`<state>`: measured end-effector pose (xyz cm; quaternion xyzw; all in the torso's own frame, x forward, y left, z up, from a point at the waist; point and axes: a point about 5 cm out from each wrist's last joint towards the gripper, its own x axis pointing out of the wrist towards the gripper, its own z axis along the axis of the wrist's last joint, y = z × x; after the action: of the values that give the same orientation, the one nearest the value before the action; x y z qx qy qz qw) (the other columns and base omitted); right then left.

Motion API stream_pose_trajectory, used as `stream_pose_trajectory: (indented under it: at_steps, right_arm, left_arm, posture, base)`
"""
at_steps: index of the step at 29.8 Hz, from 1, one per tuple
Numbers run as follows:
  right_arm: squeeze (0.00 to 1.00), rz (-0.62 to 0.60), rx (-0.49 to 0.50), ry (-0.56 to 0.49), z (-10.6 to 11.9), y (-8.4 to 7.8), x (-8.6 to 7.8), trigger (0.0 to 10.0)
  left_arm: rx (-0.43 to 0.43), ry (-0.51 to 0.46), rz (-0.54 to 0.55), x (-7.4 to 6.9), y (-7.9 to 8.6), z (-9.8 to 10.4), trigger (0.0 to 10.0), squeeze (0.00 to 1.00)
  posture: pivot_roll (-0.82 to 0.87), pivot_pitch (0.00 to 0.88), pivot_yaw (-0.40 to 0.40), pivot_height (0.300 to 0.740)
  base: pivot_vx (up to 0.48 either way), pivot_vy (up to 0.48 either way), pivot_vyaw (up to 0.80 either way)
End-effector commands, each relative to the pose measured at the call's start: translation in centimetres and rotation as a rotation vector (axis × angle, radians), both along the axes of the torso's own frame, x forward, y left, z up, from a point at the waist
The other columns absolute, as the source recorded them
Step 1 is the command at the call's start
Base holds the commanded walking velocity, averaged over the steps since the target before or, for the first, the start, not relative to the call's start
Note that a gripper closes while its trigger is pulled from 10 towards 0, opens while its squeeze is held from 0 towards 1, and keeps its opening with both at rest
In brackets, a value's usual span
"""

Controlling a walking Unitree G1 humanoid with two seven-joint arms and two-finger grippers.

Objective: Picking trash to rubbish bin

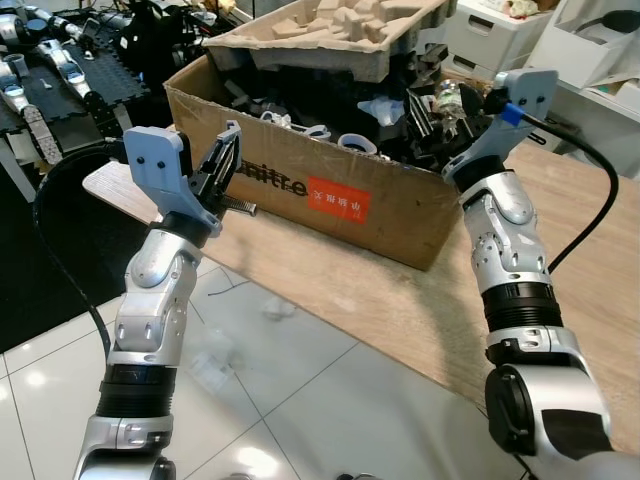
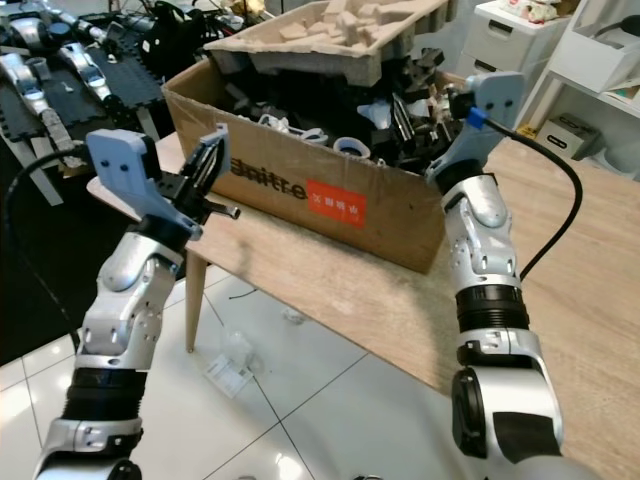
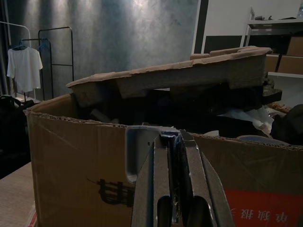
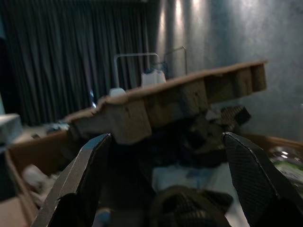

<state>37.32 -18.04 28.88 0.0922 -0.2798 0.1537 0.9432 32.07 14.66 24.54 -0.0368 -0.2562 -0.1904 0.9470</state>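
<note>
Over at nine o'clock, black machine parts lie on a dark mat on another table, and just in front of them the left hand [image 1: 228, 160] is raised off the near corner of the light wooden table [image 1: 400, 300], its two long black fingers [image 3: 189, 189] pressed flat together with nothing between them, pointing at the printed side of the box. Below it, on the white tiled floor [image 1: 300, 400], a crumpled clear plastic wrapper [image 2: 232, 368] lies near the wooden table leg [image 2: 194, 300]. Moving toward twelve o'clock, the large brown cardboard box with a red label [image 1: 340, 203] stands on the table, heaped with dark scraps, black packing pieces and a few white rings; a moulded grey-brown pulp tray [image 1: 330, 30] sits tilted across the top of the heap. At about one o'clock, the right hand [image 1: 462, 102] reaches over the box's near-right corner, above the trash inside, its fingers [image 4: 85, 179] spread wide apart and empty, with the pulp tray ahead of them. A black cable [image 1: 590, 190] loops from that wrist out over the table. Further round at two o'clock, white storage drawers [image 1: 490, 35] and white shelving stand beyond the table.
</note>
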Motion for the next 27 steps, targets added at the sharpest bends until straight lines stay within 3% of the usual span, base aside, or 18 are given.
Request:
stream_pose_trajectory:
  at_steps: [1,4,10,23,27]
  right_arm:
    - [0.0,0.007,0.029,-0.012,0.1,-0.5,-0.3,10.0]
    - [0.0,0.116,0.145,-0.062,1.2,-0.3,-0.9,10.0]
    - [0.0,0.24,0.263,-0.113,2.2,-0.4,-1.7,10.0]
    - [0.0,0.446,0.338,-0.17,3.2,0.3,-3.1,10.0]
    - [0.0,0.59,0.312,-0.182,3.0,1.5,-4.3,10.0]
  left_arm:
    - [0.026,-0.011,0.006,-0.3,0.2,0.2,10.0,0.0]
    - [0.024,-0.014,0.011,-0.3,0.3,0.3,10.0,0.0]
    - [0.021,-0.018,0.014,-0.3,0.2,0.4,10.0,0.0]
    - [0.019,-0.024,0.015,-0.3,0.2,0.5,10.0,0.0]
    - [0.008,-0.028,-0.003,-0.4,0.0,0.6,10.0,0.0]
  posture:
    - [0.13,0.066,-0.037,0.74]
    - [0.14,0.065,-0.043,0.74]
    - [0.14,0.064,-0.05,0.74]
    - [0.14,0.059,-0.053,0.74]
    - [0.13,0.058,-0.052,0.74]
  base:
    - [0.0,0.0,0.0]
    - [0.0,0.0,0.0]
    - [0.0,0.0,0.0]
    - [0.0,0.0,0.0]
    - [0.0,0.0,0.0]
